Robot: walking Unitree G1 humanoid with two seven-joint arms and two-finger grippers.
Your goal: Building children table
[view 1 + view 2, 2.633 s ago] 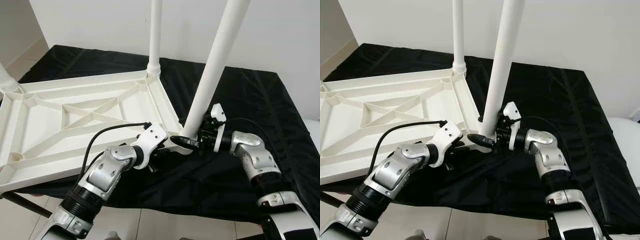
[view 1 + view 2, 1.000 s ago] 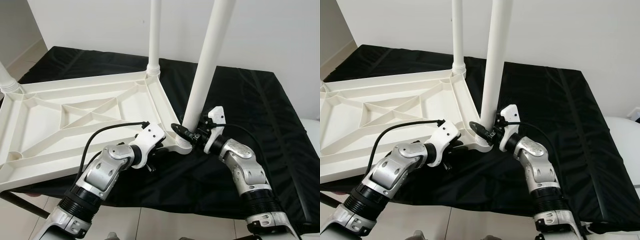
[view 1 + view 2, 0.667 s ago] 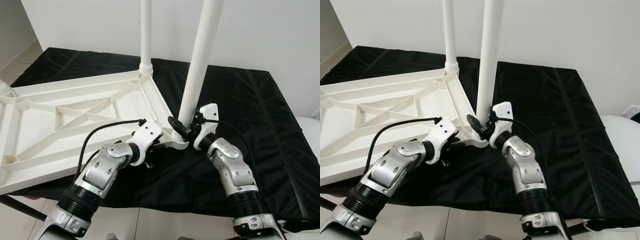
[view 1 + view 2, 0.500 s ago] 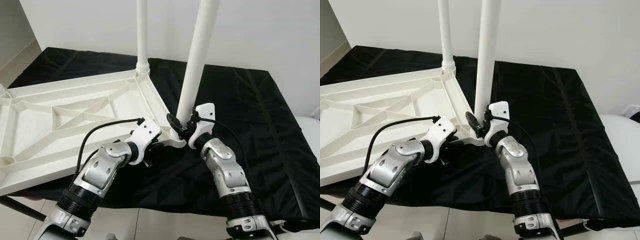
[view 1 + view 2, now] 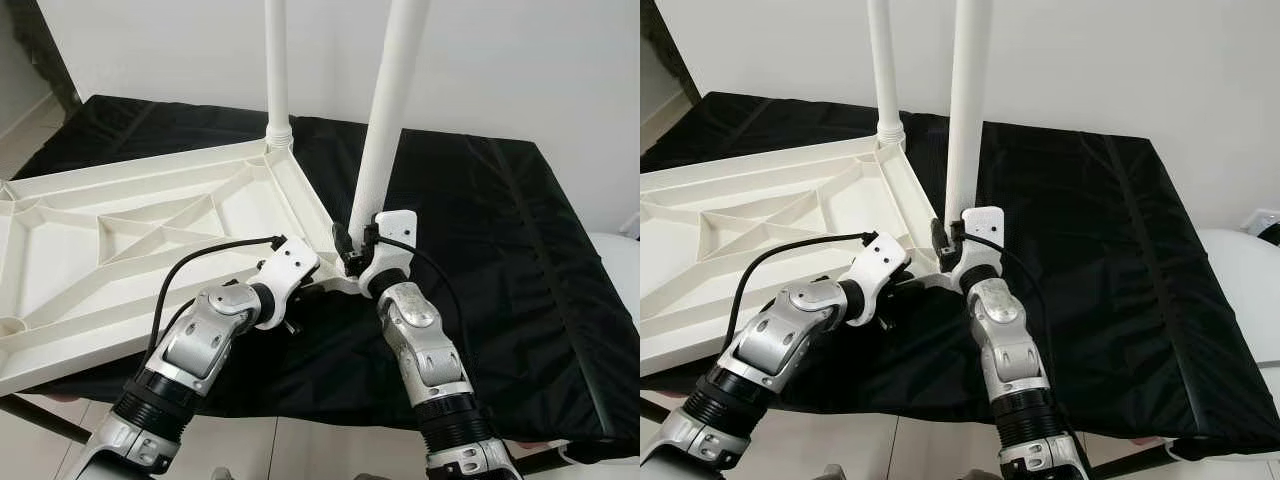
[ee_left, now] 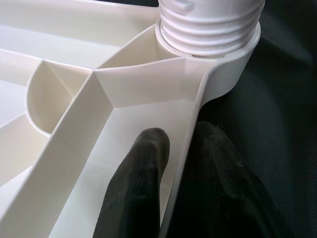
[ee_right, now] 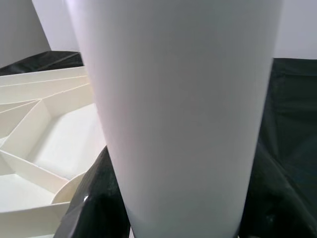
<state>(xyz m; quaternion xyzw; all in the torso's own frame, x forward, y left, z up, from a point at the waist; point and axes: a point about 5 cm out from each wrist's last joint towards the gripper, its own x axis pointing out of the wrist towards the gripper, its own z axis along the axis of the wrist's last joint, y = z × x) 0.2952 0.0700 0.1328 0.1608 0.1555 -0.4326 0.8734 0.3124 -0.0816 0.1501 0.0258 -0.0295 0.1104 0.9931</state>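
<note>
Two grippers clamped, right gripper [image 5: 352, 252] on upright leg [image 5: 388, 110], left gripper [image 6: 173, 163] pinching upturned tabletop rim [image 6: 185, 148]

You won't find any writing, label, brand, number or sign to read in these views. The white plastic tabletop [image 5: 130, 225] and its legs [image 5: 385, 130] are plain, and so is the black cloth [image 5: 500, 230] under them
</note>
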